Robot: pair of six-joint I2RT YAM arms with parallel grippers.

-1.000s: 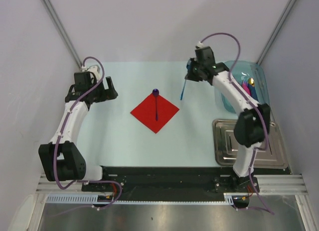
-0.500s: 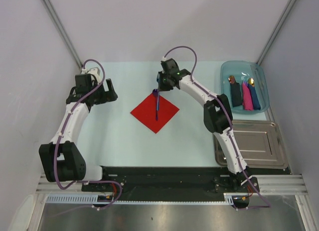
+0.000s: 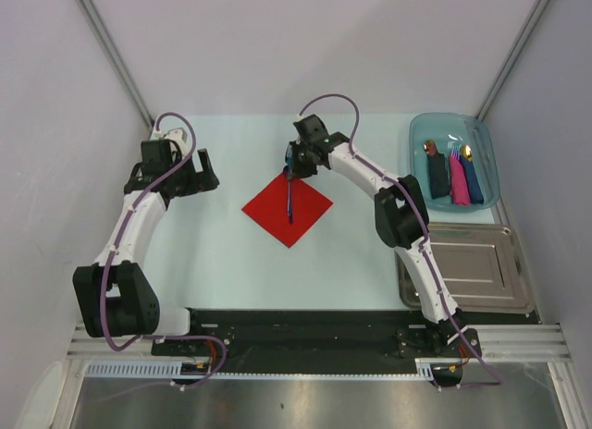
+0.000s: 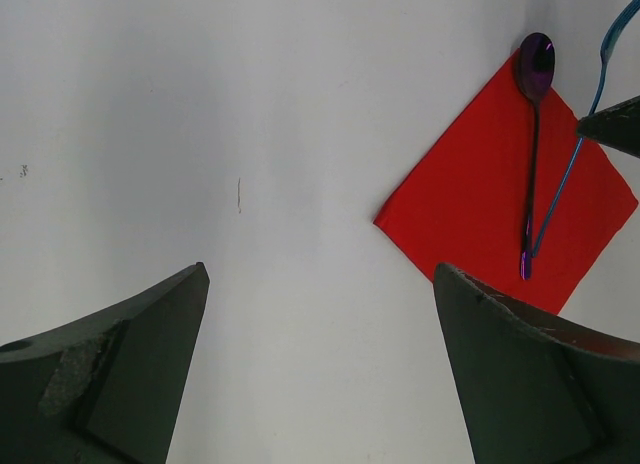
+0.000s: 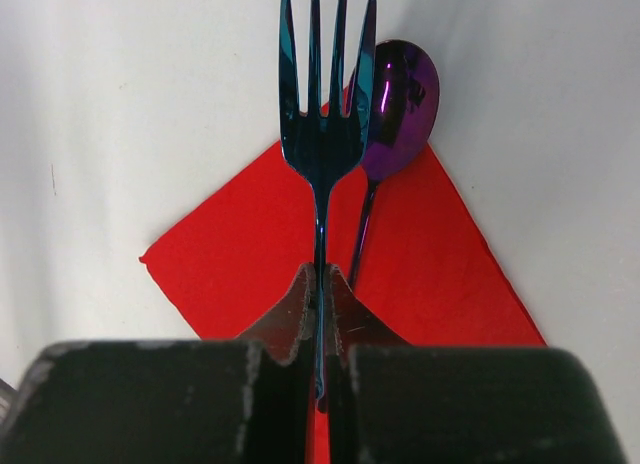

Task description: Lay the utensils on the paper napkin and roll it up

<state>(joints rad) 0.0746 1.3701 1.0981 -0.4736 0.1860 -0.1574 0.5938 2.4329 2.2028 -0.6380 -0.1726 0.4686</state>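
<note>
A steel tray [image 3: 472, 263] is parked by the worktop's near right corner. Mid-worktop the red paper napkin [image 3: 288, 207] is spread as a diamond, with the purple spoon [image 5: 398, 94] laid on it, bowl poking past the far corner. Just beside it the blue fork [image 5: 325, 134] is pinched by its thin handle in the right gripper [image 5: 320, 279], jaws clamped tight. The left gripper [image 4: 320, 284] is held wide open and empty near the left edge. The utensils are probably stiff, light and slick, so mid-handle pinches are advised. The napkin, thin and floppy, is best lifted by a corner.

Fork [image 5: 322, 134] sits in right claw [image 5: 320, 289], tines ahead; spoon [image 5: 400, 94] just right of it, lying on napkin [image 5: 230, 274] below claw. Napkin ahead-right of left claw [image 4: 320, 284].
</note>
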